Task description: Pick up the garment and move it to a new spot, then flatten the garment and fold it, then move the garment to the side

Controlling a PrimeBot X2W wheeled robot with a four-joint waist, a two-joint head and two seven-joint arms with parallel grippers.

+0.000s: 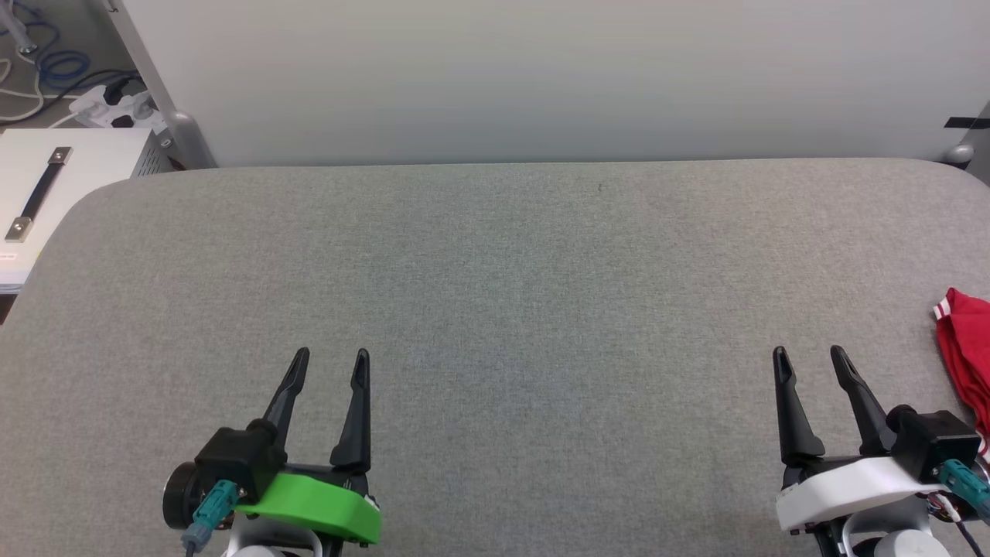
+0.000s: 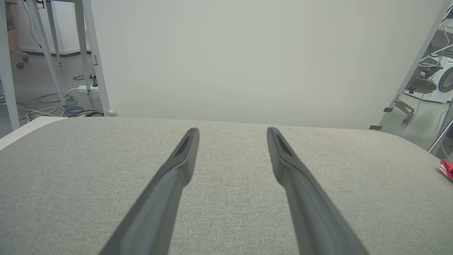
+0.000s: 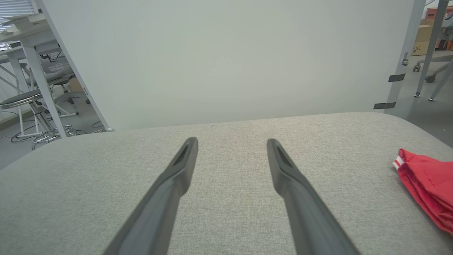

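Left end effector [image 1: 332,353]: both dark fingers spread wide, nothing between them, green mount behind the fingers. Its own wrist view confirms it [image 2: 232,130]: there is a clear gap between the fingers, with grey weave visible through it. Right end effector [image 1: 809,352]: fingers likewise spread and empty, white mount behind; its wrist view shows the same [image 3: 231,140]. Both are held well above the tabletop [image 1: 495,263], a grey fabric-covered surface with rounded far corners, and their fingers point toward its far edge. The garment [image 1: 963,348] lies on the tabletop to the right of the right end effector, near it but not touching, and is cut off by the picture edge. In the right wrist view the garment [image 3: 426,177] is a bunched red heap in layered folds, with red-and-white striped trim at the corner nearest the fingers. From the left end effector the garment [image 2: 446,170] is a red sliver far to the right, well apart. Ahead of both end effectors, past the tabletop's far edge, stands a pale panel [image 1: 541,77]. Left of and beyond the left end effector, off the tabletop corner, sits a white case [image 1: 77,166] with a black strap handle; a power strip [image 1: 116,108] and cables lie beyond it.
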